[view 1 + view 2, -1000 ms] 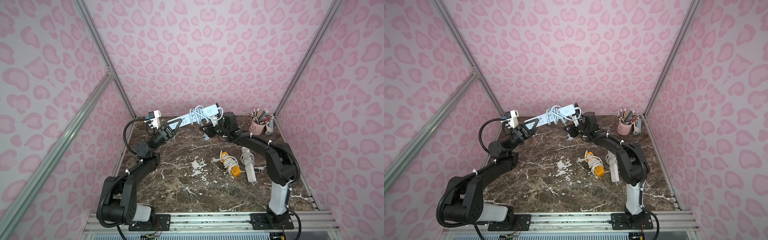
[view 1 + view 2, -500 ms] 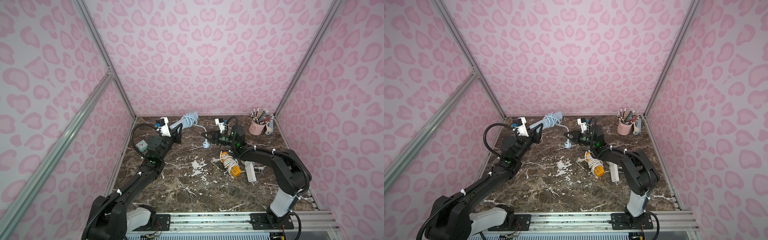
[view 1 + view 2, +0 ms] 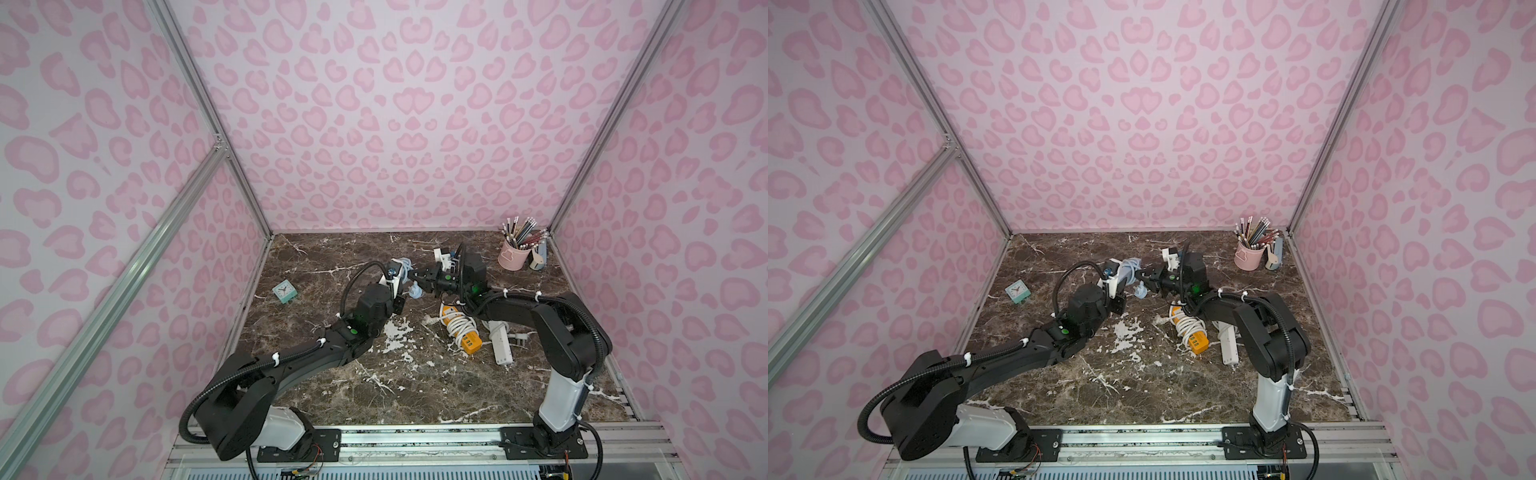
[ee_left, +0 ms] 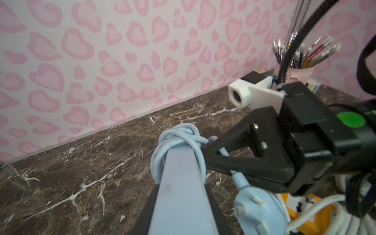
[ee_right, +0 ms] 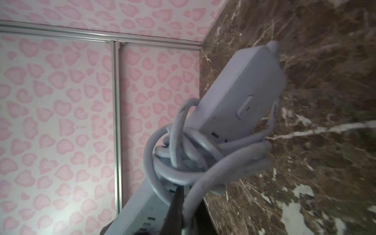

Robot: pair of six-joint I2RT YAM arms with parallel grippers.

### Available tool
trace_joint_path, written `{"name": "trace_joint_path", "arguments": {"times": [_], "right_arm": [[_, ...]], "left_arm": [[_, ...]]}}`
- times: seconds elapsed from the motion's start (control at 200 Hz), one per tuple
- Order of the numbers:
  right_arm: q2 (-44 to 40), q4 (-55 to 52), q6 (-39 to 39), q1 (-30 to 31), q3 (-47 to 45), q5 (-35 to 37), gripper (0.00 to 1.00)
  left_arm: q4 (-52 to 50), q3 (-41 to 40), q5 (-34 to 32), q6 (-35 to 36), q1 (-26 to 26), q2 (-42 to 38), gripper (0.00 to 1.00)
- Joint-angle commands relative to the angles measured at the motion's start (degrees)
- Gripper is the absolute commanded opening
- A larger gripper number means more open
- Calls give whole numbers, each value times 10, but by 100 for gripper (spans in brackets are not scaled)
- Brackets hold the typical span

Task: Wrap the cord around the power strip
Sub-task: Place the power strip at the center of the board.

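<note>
A light blue power strip is held off the marble table, with my left gripper shut on its two long sides. The cord is looped several times around the strip's far end. A short free length runs to the plug, which hangs below. My right gripper is shut on that free length right beside the loops. In both top views the two grippers meet over the middle back of the table, the left gripper close to the right gripper.
An orange power strip wound in white cord and a white power strip lie under the right arm. A pink pencil cup stands at the back right corner. A small teal clock sits by the left wall.
Both arms have come away from the back wall toward the table's middle and lower. The strip has swung from lying crosswise to pointing away from the left gripper. Both grips have held.
</note>
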Motion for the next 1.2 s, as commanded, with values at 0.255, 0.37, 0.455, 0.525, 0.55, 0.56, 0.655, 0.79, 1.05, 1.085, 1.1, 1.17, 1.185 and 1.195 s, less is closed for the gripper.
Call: {"name": "trace_joint_path", "arguments": {"times": [0.255, 0.37, 0.455, 0.525, 0.55, 0.56, 0.655, 0.79, 1.05, 1.085, 1.1, 1.17, 1.185, 1.195], "right_arm": [[31, -210, -168, 47, 58, 108, 5], [34, -212, -185, 47, 35, 91, 10], [35, -244, -217, 44, 33, 81, 15], [24, -269, -242, 37, 27, 81, 22], [19, -279, -251, 33, 26, 83, 24], [17, -282, -254, 32, 25, 83, 25], [4, -308, -284, 15, 26, 67, 35], [5, -341, -314, -2, 39, 51, 47], [9, -353, -317, -6, 69, 21, 56], [12, -345, -307, 1, 72, 13, 55], [13, -340, -301, 5, 73, 9, 54], [21, -316, -275, 20, 76, -7, 55], [23, -311, -271, 22, 77, -10, 55], [25, -308, -266, 24, 78, -12, 55]], "left_arm": [[-172, 19, -12, 5, -63, 64, 4], [-192, 14, -2, -11, -84, 78, 4], [-201, 18, 4, -4, -100, 88, 3], [-215, 30, 17, 4, -105, 96, 4], [-223, 36, 19, 5, -105, 101, 4], [-227, 39, 20, 5, -105, 103, 4], [-260, 60, 21, 11, -105, 124, 4], [-295, 75, 36, 25, -105, 148, 3], [-354, 92, 33, 12, -104, 153, 3], [-367, 99, 25, 9, -101, 151, 4], [-371, 102, 23, 9, -99, 150, 3], [-385, 113, 20, 11, -88, 139, 3], [-387, 115, 22, 13, -86, 136, 3], [-389, 116, 24, 14, -85, 135, 3]]}}
